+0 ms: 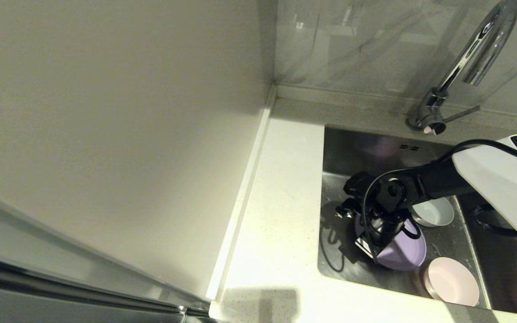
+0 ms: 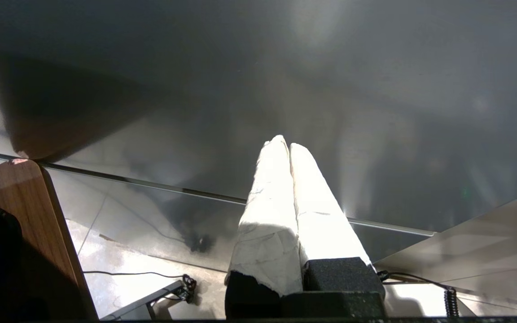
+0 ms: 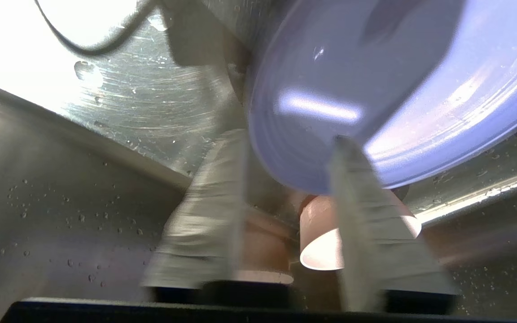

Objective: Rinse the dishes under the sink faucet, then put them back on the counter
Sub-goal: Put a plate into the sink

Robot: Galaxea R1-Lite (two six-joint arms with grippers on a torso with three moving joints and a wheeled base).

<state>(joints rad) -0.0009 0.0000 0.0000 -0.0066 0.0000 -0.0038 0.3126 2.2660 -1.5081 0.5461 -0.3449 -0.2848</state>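
My right gripper (image 1: 377, 255) reaches down into the steel sink (image 1: 352, 148). Its fingers stand apart, straddling the rim of the lavender plate (image 1: 404, 253), which is tilted at the basin's left side. In the right wrist view one finger (image 3: 209, 202) lies beside the plate (image 3: 375, 80) and the other crosses its face; the gripper (image 3: 284, 137) is open. The white bowl (image 1: 433, 211) sits just behind the plate. The pink bowl (image 1: 453, 280) rests in the front of the basin, and the wrist view shows the bowl (image 3: 317, 242) between the fingers. The left gripper (image 2: 284, 141) is shut and parked away.
The chrome faucet (image 1: 474, 58) arches over the back right, its lever (image 1: 460, 114) pointing right. The white counter (image 1: 276, 202) lies left of the basin, bounded by a raised edge strip (image 1: 240, 197) and a plain wall. The right arm hides part of the drain (image 1: 492, 222).
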